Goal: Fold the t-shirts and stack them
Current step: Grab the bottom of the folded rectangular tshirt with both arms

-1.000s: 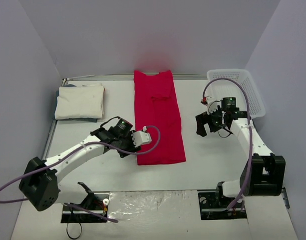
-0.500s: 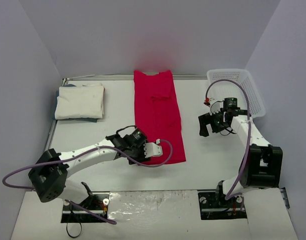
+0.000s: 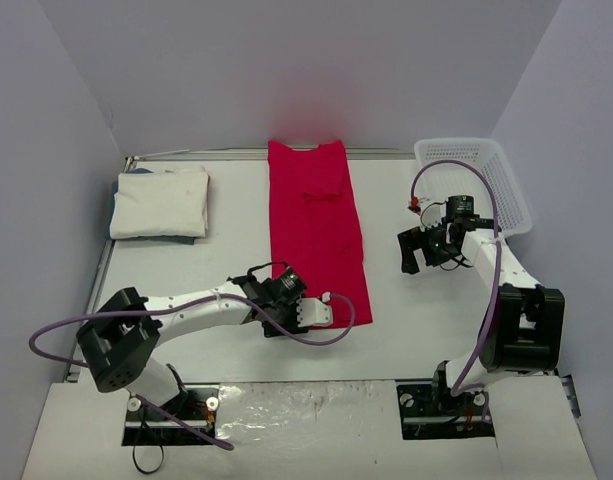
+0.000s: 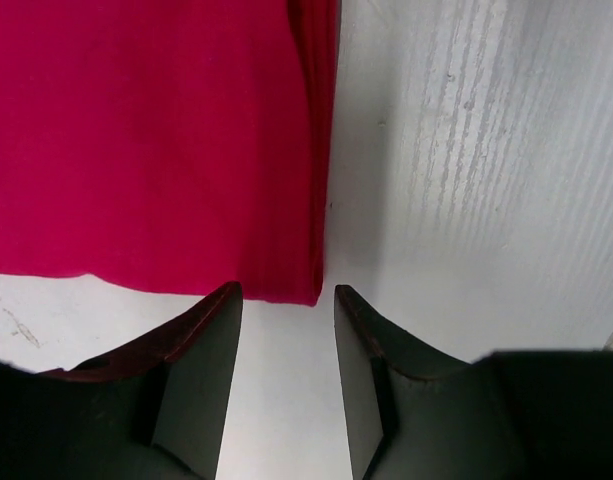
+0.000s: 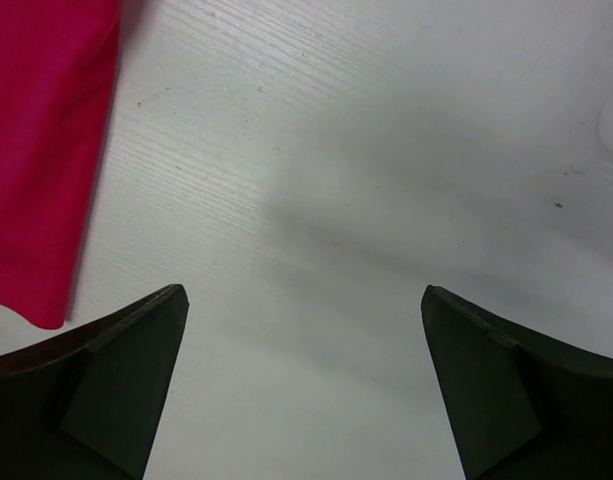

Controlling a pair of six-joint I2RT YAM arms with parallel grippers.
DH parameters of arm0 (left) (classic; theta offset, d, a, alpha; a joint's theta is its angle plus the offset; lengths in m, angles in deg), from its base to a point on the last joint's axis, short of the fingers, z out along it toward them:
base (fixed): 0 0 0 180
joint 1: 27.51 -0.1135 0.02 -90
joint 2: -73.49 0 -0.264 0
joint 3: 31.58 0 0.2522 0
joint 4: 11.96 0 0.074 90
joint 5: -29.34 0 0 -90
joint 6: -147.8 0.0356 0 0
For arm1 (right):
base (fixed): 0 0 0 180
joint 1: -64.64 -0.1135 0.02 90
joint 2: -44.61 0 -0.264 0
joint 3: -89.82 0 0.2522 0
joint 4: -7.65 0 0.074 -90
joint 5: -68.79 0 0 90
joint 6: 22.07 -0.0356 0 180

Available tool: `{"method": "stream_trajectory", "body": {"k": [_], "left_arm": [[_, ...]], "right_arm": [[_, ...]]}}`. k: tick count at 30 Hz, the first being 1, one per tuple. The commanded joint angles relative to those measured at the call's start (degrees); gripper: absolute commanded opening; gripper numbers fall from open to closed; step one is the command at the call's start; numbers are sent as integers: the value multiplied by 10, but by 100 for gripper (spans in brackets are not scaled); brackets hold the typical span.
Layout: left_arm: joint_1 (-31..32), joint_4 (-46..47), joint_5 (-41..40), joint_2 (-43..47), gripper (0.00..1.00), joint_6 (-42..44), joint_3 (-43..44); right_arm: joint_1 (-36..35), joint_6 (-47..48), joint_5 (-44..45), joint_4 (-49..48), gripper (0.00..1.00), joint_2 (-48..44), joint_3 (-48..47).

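The left gripper (image 4: 286, 300) has swung to the red t-shirt (image 4: 146, 130)'s corner, now just ahead of its half-parted, empty jaws; limp, light cloth, so pinch there. Right gripper (image 5: 301, 295) gapes wide, empty.

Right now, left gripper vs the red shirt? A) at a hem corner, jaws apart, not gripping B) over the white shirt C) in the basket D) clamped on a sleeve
A: in the left wrist view the left gripper sits just short of the red shirt corner, jaws apart on nothing.
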Motion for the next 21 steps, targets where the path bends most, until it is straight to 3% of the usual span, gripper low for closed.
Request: {"method": "stream_trajectory", "body": {"k": [1,9,15,18,21], "left_arm": [[1,19,-6,-15,40,5,-1],[1,22,-14,-42,34,6,0],[1,9,3,-55,18,10,-2],[1,5,4,-57,3,10,1],[1,6,9,-53,2,7,1]], "right_arm": [[3,3,13,6,100,-15,-11],[3,4,23,6,100,-19,-7],[3,5,31,4,100,-18,-5],[4,5,36,3,100,-21,-4],[4,5,38,1,100,-24,-2]]}}
